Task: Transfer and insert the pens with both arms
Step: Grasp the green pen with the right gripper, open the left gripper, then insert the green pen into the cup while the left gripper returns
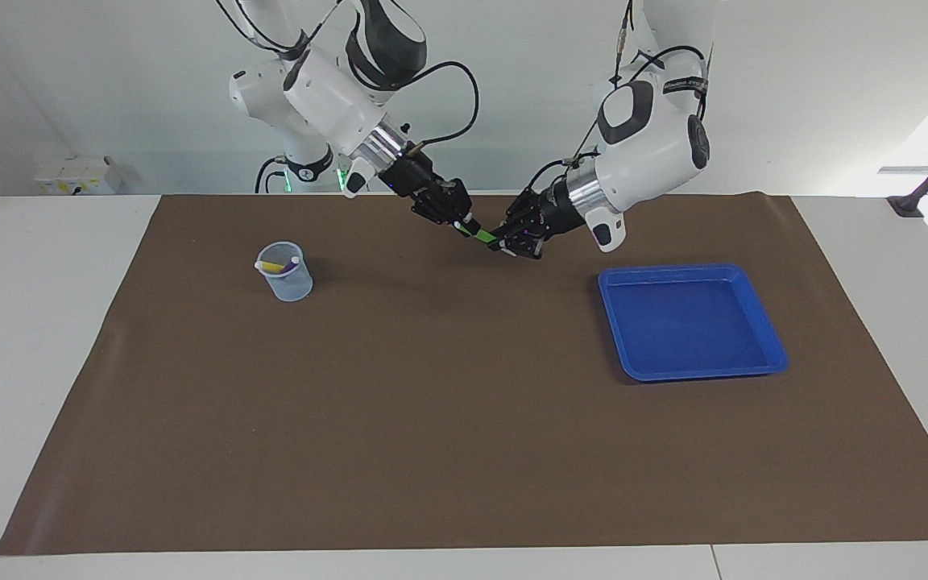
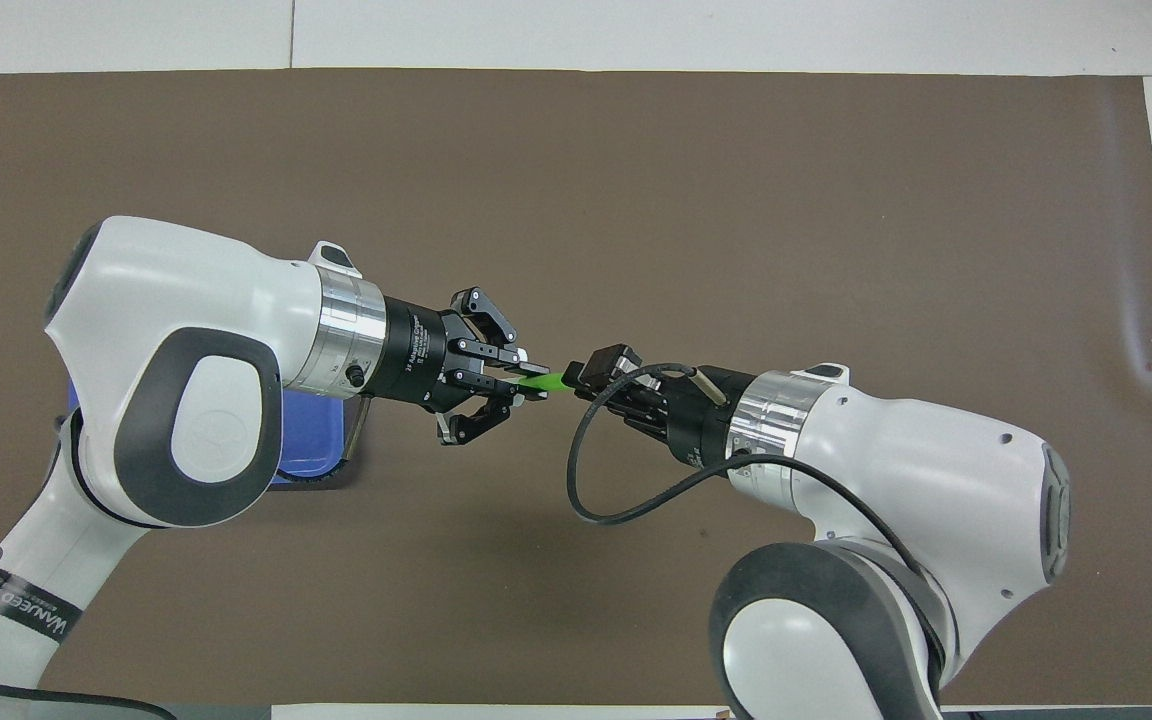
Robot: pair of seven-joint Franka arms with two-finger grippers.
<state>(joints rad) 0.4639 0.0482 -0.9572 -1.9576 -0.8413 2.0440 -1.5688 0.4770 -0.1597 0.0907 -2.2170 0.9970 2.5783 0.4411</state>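
Hiding most of the green pen (image 1: 482, 235), both grippers clamp it.

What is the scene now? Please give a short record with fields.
green pen: in the air over the brown mat, held at both ends
left gripper: shut on green pen
right gripper: shut on green pen
clear cup: toward the right arm's end, holds yellow pen and purple pen
blue tray: toward the left arm's end, nothing in it
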